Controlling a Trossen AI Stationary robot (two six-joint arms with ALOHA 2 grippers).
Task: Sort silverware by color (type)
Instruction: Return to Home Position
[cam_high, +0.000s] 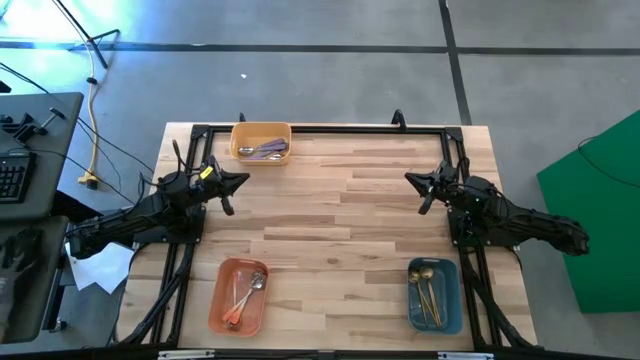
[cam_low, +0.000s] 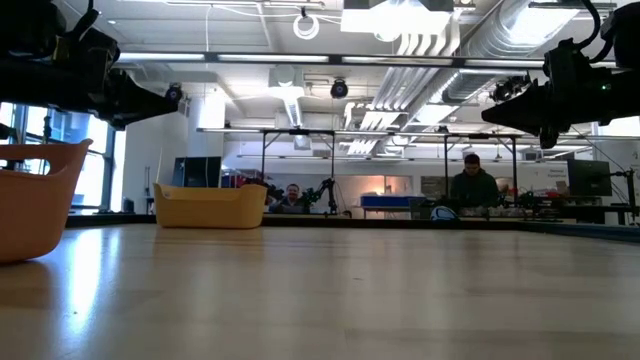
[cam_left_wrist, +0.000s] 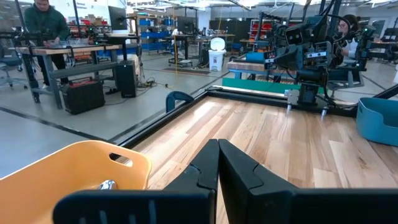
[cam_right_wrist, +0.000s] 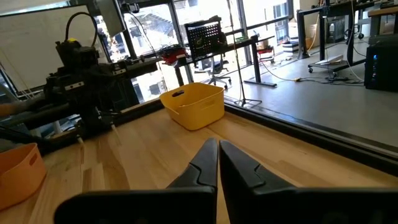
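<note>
Three bins are seen on the table (cam_high: 340, 220): a yellow bin (cam_high: 261, 128) at the far edge with lavender-handled spoons (cam_high: 266, 151), and by the near edge an orange bin (cam_high: 222, 296) with orange-handled spoons (cam_high: 243, 296) and a blue bin (cam_high: 449, 298) with gold spoons (cam_high: 428, 290). Spoon counts cannot be told. The left gripper (cam_high: 240, 180) and right gripper (cam_high: 408, 178) are held closed on nothing, with open wood between them

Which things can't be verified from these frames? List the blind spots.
High view: spoons in the yellow bin, orange bin and blue bin overlap and are too small to count.
Low view: bin walls hide all contents.
Left wrist view: the left gripper and the yellow wall cover most of that bin.
Right wrist view: the yellow bin's wall hides its inside.
</note>
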